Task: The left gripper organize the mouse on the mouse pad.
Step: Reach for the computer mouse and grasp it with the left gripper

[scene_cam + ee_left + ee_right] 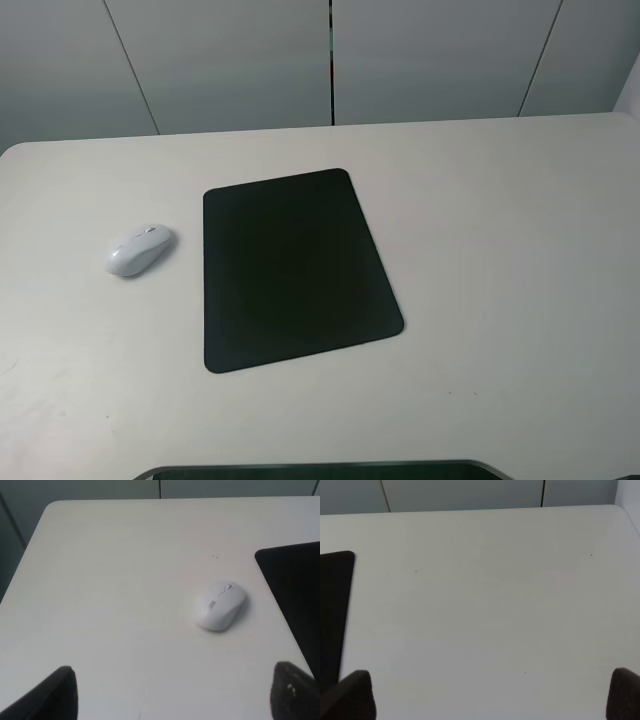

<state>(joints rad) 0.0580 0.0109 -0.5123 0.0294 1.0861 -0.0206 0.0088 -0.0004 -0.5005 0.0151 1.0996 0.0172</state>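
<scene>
Wide-open and empty, my left gripper (174,694) hangs short of the mouse (220,605), whose glossy shell I fear could squirt free before reaching the pad (295,268).

Off-white table (520,250) with a matte top and rounded far corners, seen from above; it fills most of each view. Behind its far edge stands a wall of pale grey panels (230,60), divided by thin dark seams: one vertical seam (331,60) near the middle, others slanting to either side. A dark curved strip (320,470) crosses the near edge of the high view; what it is cannot be told. A few tiny dark specks (215,556) mark the tabletop. Lighting is soft and even, casting only faint shadows.
</scene>
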